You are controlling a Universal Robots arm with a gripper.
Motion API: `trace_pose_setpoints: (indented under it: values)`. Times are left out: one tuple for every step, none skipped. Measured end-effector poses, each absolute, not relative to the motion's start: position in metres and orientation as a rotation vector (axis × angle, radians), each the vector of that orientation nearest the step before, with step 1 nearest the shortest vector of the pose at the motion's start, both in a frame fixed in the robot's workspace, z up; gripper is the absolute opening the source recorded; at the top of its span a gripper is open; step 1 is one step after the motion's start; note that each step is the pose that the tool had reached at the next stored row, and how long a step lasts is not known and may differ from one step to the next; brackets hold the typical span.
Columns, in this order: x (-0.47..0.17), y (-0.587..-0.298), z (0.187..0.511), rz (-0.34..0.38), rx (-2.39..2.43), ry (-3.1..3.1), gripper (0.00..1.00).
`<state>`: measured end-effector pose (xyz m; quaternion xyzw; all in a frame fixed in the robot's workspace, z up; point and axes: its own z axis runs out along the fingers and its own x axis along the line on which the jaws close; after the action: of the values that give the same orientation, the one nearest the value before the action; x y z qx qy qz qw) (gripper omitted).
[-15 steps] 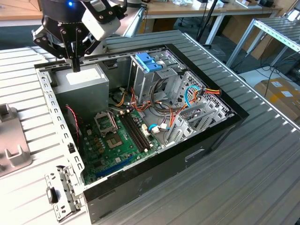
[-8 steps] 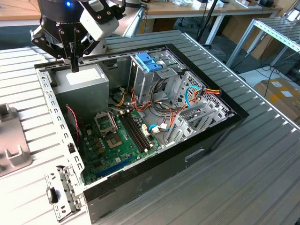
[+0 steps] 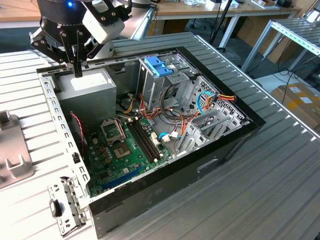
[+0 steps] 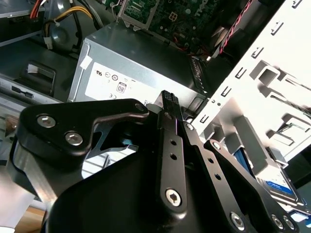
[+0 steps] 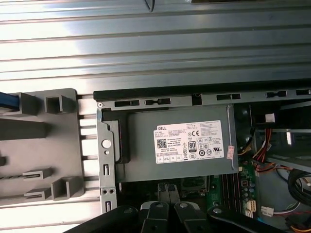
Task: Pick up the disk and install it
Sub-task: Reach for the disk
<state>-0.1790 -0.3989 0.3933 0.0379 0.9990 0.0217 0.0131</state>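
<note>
- gripper [image 3: 78, 71]: in ext. view at 10 o'clock of the PC case [image 3: 250, 123], over the PSU box [image 3: 90, 86]. Tip close above box top; contact can't be told.
- fingers [image 4: 167, 104]: pressed together, nothing pinched betw. them.
- disk [image 4: 278, 186]: silver w/ label, light-blue frame. Seen in second wrist view lying outside the case, beyond its perforated rear wall [image 4: 252, 82]. Partly hidden by gripper links, well apart from the tips.
- fixture [image 3: 12, 155]: grey holder on table, 9 o'clock of case in ext. view. Judged to be where the disk rests.
- drive cage [image 3: 159, 66]: grey w/ blue tabs, 1 o'clock of case centre. Free bay can't be told.
- progress: judged at the start. Disk not gripped, not lifted, not in case. Whole pick-up + install left.
</note>
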Motion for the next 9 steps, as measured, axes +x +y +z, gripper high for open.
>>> trace_pose_setpoints:
  values:
    - [-0.1795, -0.3989, 0.3933, 0.068, 0.118, 3.113, 0.11]
    - [-0.1801, -0.3989, 0.3933, 0.068, 0.118, 3.112, 0.11]
    - [-0.1808, -0.3989, 0.3933, 0.068, 0.118, 3.112, 0.11]
    - [-0.1814, -0.3989, 0.3933, 0.068, 0.118, 3.112, 0.11]
    - [-0.1821, -0.3989, 0.3933, 0.068, 0.118, 3.112, 0.11]
    - [-0.1828, -0.3989, 0.3933, 0.068, 0.118, 3.112, 0.11]
    - [-0.1833, -0.3989, 0.3933, 0.068, 0.118, 3.112, 0.11]
    - [-0.1837, -0.3989, 0.3933, 0.068, 0.118, 3.112, 0.11]
    - [-0.1842, -0.3989, 0.3933, 0.068, 0.118, 3.112, 0.11]
